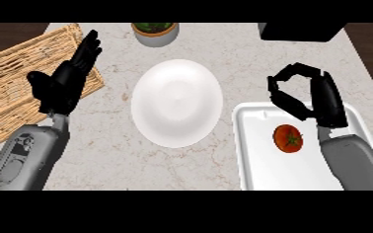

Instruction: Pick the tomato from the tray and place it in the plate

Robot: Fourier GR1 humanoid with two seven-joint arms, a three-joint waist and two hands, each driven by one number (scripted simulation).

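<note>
The right hand [310, 96], fingers curling on nothing, is hovering beyond the round red tomato [287, 138] in the white rectangular tray [251, 148], risking a misaligned grasp that rolls it.

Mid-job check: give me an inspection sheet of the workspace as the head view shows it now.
Surface: pale marbled counter, dark wood past its far corners.
Job's things: tomato lies in the white tray at the right, not held; white plate at centre holds nothing.
Clutter: woven mat at the left; potted plant at the far edge; black box far right.
Hands: right hand over the tray's far edge, fingers curled, holding nothing; left hand open, resting over the mat.
Cables: nothing seen.
Surroundings: dark wood seen beyond the counter.
</note>
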